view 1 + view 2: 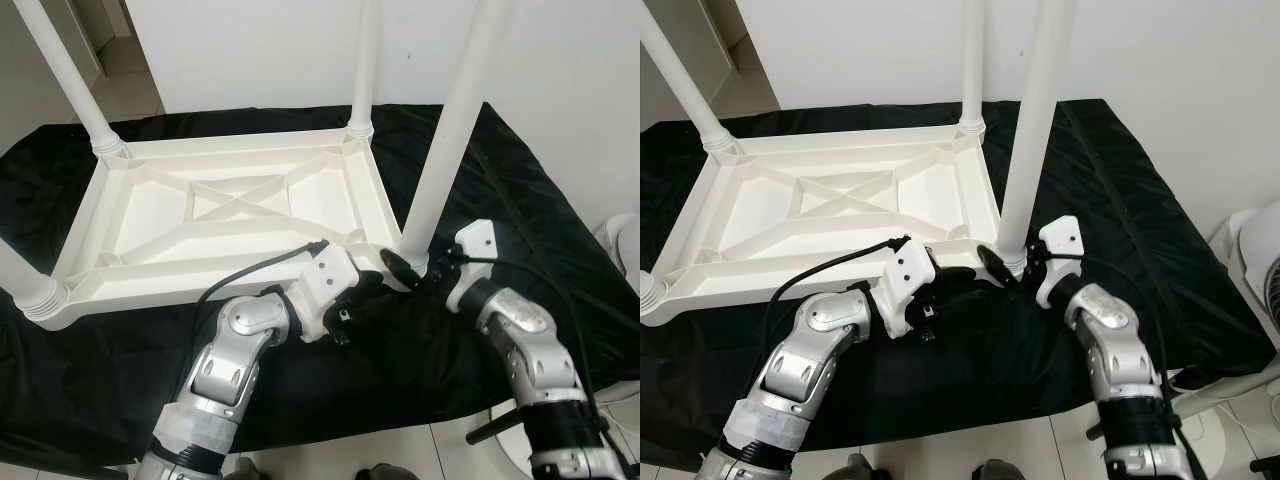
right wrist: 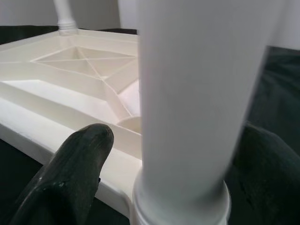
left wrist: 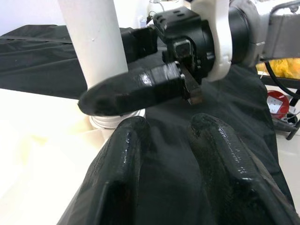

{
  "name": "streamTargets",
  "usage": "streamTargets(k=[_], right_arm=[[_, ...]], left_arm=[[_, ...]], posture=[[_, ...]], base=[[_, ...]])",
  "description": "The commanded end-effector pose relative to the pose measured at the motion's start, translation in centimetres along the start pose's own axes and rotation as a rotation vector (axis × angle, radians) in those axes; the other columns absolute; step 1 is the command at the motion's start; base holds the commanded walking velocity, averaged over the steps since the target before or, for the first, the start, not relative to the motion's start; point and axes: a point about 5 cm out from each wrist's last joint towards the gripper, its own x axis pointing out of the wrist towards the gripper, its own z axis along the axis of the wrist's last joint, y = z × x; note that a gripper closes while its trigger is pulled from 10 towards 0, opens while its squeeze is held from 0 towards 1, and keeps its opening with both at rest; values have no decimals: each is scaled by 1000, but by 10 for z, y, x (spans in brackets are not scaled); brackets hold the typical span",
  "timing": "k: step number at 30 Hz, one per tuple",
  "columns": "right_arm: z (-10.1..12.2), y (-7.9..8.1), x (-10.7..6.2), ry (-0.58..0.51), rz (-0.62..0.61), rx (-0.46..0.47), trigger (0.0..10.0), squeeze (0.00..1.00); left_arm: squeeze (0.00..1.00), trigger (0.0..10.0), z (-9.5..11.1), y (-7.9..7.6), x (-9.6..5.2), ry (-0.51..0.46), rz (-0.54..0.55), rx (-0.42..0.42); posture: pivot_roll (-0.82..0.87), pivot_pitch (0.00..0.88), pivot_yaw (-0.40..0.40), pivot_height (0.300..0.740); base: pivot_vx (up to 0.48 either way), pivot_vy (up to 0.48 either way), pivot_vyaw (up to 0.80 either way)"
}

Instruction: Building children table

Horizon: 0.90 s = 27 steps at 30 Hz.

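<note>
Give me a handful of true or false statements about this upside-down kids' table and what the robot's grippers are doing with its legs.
1. The white table top lies upside down on a black cloth. True.
2. The right gripper has its fingers on either side of the near right leg, close to its base. True.
3. The table lies on bare wooden floor. False: the black cloth is under it.
4. The left gripper holds the far left leg. False: it is beside the right gripper at the near right corner.
5. No legs are fitted yet. False: four legs stand in the corners.

Three of the four table legs [image 1: 455, 120] run past the top edge.
</note>
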Motion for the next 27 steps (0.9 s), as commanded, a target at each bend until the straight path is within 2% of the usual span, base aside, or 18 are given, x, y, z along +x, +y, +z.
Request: streamTargets(k=[1, 2, 3, 4, 5, 6, 7, 11, 19, 20, 27], right_arm=[[-4, 1, 4, 23, 47, -25, 10000, 0], [-4, -1, 6, 25, 65, -36, 10000, 0], [-4, -3, 8, 31, 86, -46, 5529, 0], [-6, -4, 9, 40, 110, -55, 4784, 0], [-7, -5, 10, 44, 132, -51, 3020, 0], [-7, -5, 10, 44, 132, -51, 3020, 0], [-9, -5, 11, 53, 153, -55, 0, 0], [-14, -3, 12, 73, 193, -59, 0, 0], [-17, -1, 12, 60, 186, -38, 0, 0], [-16, -1, 12, 52, 172, -20, 10000, 0], [-12, 0, 14, 14, 86, 8, 10000, 0]], left_arm=[[0, 10000, -1, 7, -1, 15, 130, 9], [0, 10000, -1, 7, -2, 14, 133, 8], [0, 10000, -1, 7, -2, 13, 137, 8], [0, 10000, -1, 7, -1, 13, 138, 8], [0, 10000, 0, 7, -1, 12, 139, 8], [0, 10000, 0, 7, -1, 12, 139, 8], [0, 10000, 1, 7, -1, 9, 140, 8], [0, 10000, 3, 8, -1, 3, 148, 11], [0, 10000, 2, 9, -1, 2, 149, 11], [0, 10000, 3, 9, -1, 2, 148, 10], [0, 10000, 2, 8, 0, 2, 146, 8]], posture=[[-138, 44, 42, 740], [-138, 44, 42, 740], [-138, 44, 42, 740], [-135, 47, 38, 740], [-135, 47, 38, 740], [-135, 47, 38, 740], [-130, 46, 35, 740], [-126, 45, 31, 740], [-129, 45, 33, 740], [-131, 46, 34, 740], [-135, 49, 32, 740]], base=[[0, 0, 0], [0, 0, 0], [0, 0, 0], [0, 0, 0], [0, 0, 0], [0, 0, 0], [0, 0, 0], [0, 0, 0], [0, 0, 0], [0, 0, 0], [0, 0, 0]])
